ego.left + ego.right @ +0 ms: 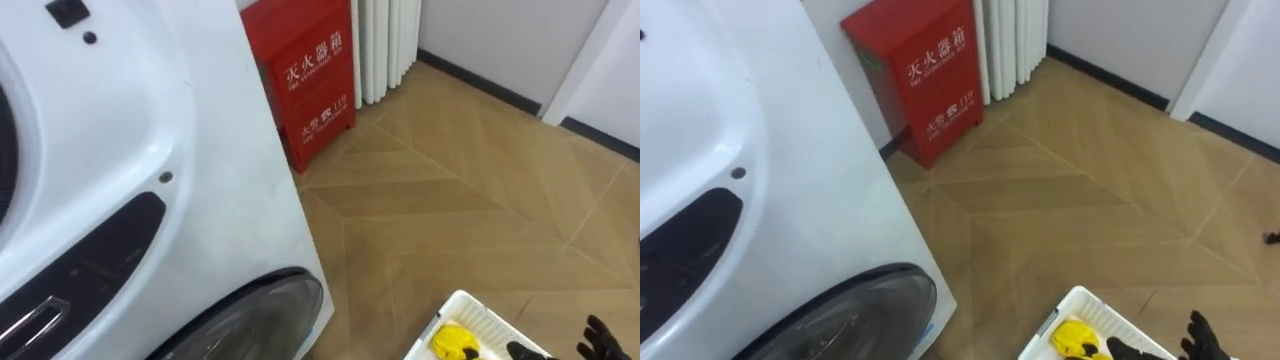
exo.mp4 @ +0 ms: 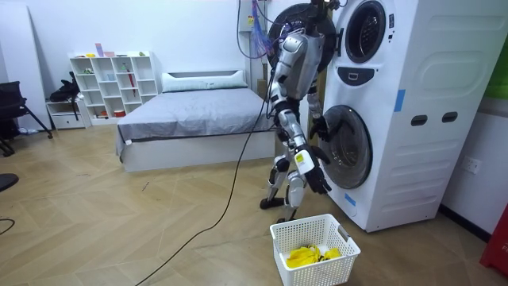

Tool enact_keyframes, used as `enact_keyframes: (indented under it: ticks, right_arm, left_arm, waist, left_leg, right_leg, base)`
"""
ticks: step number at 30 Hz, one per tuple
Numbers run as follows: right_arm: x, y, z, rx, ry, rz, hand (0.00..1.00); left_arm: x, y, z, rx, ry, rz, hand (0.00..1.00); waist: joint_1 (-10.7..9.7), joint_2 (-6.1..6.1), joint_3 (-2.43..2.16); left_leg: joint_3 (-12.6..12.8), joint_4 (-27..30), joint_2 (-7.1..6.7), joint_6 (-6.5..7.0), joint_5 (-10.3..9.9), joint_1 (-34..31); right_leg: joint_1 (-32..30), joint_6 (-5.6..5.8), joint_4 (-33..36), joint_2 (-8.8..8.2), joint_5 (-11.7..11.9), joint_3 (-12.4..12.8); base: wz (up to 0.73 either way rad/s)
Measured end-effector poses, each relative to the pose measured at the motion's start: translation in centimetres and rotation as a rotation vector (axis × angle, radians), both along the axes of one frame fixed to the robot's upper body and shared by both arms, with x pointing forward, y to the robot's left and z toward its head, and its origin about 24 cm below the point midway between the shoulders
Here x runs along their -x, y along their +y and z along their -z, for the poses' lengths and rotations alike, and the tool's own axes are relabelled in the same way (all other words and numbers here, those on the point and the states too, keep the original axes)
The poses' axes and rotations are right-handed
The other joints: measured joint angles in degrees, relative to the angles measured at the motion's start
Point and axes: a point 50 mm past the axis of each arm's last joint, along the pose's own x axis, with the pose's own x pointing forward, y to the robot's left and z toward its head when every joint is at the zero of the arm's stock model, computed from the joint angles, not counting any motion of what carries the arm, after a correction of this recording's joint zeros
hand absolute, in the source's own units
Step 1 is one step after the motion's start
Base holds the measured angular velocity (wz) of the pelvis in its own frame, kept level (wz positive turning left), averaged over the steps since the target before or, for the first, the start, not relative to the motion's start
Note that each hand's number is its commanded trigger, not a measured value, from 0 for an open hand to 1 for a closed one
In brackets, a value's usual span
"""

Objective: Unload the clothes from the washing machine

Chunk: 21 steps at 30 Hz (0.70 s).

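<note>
While the left eye view looks down past the washing machine point(image 1: 130, 180), its dark round door point(image 1: 265, 315) sits at the bottom edge; can't tell if it is latched or ajar. A red cabinet point(image 1: 300, 70) stands against the wall behind, on wood floor point(image 1: 450, 200). At bottom right is a corner of the white basket point(image 1: 478, 312), with the yellow clothes point(image 1: 455, 342) lying inside. The right robot hand point(image 1: 600, 333) is just beside the basket, dark fingers spread apart, nothing in them.

Room view: the robot stands upright facing the stacked machine, with the basket on the floor just before its feet and the yellow clothes heaped in it. The right robot hand hangs low by the lower door, fingers loose and empty. The left robot hand point(image 2: 319, 127) is higher, close to the door's rim; can't tell its fingers. A bed point(image 2: 190, 115) is behind.

Right eye view: same layout, with the yellow clothes in the basket corner and the empty right robot hand beside it. The drum's inside is hidden, so any clothes left in there can't be told.

Handling, as a judgement: the clothes are light, soft and limp, so they will drape and may snag on the door rim. Pinch a bunched fold near the middle, not a trailing edge.
</note>
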Motion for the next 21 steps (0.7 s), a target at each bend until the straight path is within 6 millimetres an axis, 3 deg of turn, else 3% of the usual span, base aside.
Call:
enact_keyframes:
  ticks: [5, 6, 8, 12, 15, 16, 20, 21]
  right_arm:
    - [2.2, 0.8, 1.7, 0.007, 0.110, -0.058, 0.00]
    - [3.1, 1.1, 2.5, 0.001, 0.159, -0.083, 0.00]
    - [4.5, 1.7, 3.6, -0.028, 0.218, -0.101, 0.00]
    - [7.5, 2.1, 5.8, -0.106, 0.359, -0.075, 0.00]
    - [9.6, 3.0, 7.4, -0.172, 0.463, -0.045, 0.00]
    - [10.1, 3.5, 7.9, -0.211, 0.490, -0.036, 0.00]
    - [11.3, 4.7, 9.1, -0.312, 0.555, -0.013, 0.00]
    - [11.6, 5.0, 9.3, -0.328, 0.578, -0.011, 0.00]
  left_arm:
    - [1.3, 0.3, 0.3, 0.011, 0.033, -0.014, 0.00]
    - [1.7, 0.3, 0.3, 0.012, 0.041, -0.017, 0.00]
    - [2.2, 0.2, 0.4, 0.015, 0.047, -0.021, 0.00]
    - [3.3, 0.1, 0.6, 0.021, 0.069, -0.033, 0.00]
    - [3.3, 0.3, 0.5, 0.008, 0.067, -0.034, 0.00]
    - [3.5, 0.4, 0.5, 0.007, 0.075, -0.047, 0.00]
    - [4.4, 0.5, 0.7, 0.009, 0.099, -0.084, 0.00]
    - [4.5, 0.6, 0.7, 0.011, 0.102, -0.106, 0.00]
  waist:
    - [1.52, -1.25, -0.29]
    - [1.95, -1.48, -0.65]
    - [2.38, -1.87, -0.86]
    - [4.42, -3.34, -0.55]
    - [5.66, -4.47, -0.68]
    - [6.77, -5.04, -0.55]
    - [7.45, -6.93, -0.60]
    - [8.14, -7.56, -0.36]
  left_leg:
    - [-2.06, -0.85, 0.26, -0.03, 0.02, 3.08]
    - [-2.91, -0.84, 0.43, -0.03, 0.01, 3.70]
    - [-4.50, -0.86, 0.67, -0.03, 0.01, 4.58]
    - [-7.84, -0.98, 0.78, -0.03, 0.02, 6.69]
    - [-10.06, -1.22, 0.65, 0.00, 0.04, 7.66]
    - [-11.06, -1.52, 0.65, 0.09, 0.12, 7.93]
    - [-14.18, -1.94, 0.60, 0.29, 0.26, 8.55]
    - [-14.89, -2.08, 0.63, 0.29, 0.26, 8.94]
  right_leg:
    - [4.57, 0.00, -1.64, -0.27, -0.23, -1.80]
    - [5.89, -0.01, -2.58, -0.48, -0.27, -2.71]
    - [8.05, -0.05, -4.30, -1.05, -0.25, -4.81]
    - [13.10, 0.08, -6.76, -2.21, -0.37, -8.56]
    - [15.58, 0.37, -7.80, -3.07, -0.81, -11.68]
    - [16.71, 0.38, -8.56, -3.10, -0.83, -12.85]
    - [19.39, 0.51, -10.62, -3.39, -0.91, -15.20]
    - [20.26, 0.50, -11.22, -3.76, -0.88, -15.83]
  base:
    - [0.22]
    - [0.42]
    - [0.54]
    - [0.51]
    - [0.63]
    - [0.48]
    - [0.50]
    - [0.27]
